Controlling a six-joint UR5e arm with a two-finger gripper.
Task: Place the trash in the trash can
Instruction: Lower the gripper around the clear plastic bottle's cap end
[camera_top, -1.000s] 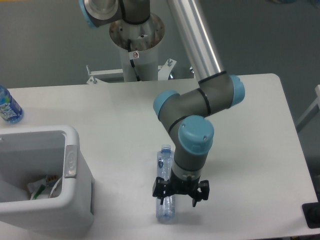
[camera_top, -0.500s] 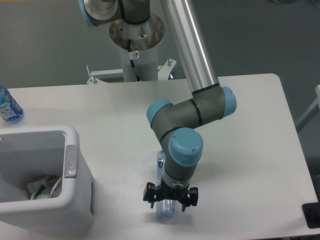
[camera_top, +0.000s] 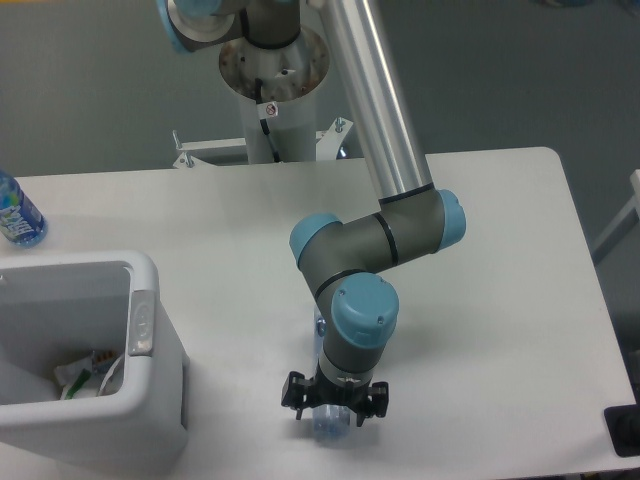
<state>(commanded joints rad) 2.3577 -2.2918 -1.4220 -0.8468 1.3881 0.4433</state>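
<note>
The clear crinkled plastic bottle (camera_top: 328, 430) lies on the white table near the front edge. Only its lower end and a bit of its blue label by the wrist show; the arm hides the rest and the cap. My gripper (camera_top: 335, 404) points down right over the bottle, jaws spread wide, one finger on each side of it. The white trash can (camera_top: 143, 318) with its grey rim panel stands at the front left. Crumpled whitish trash (camera_top: 84, 376) lies inside it.
A bottle with a wide bright-blue label (camera_top: 17, 214) stands at the table's far left edge. The robot's base column (camera_top: 272, 90) is behind the table. The table's front edge runs just below the gripper.
The gripper has moved left, towards the front edge and down, from beside the bottle to right over it. Its jaws stay spread. The bottle has not moved.
</note>
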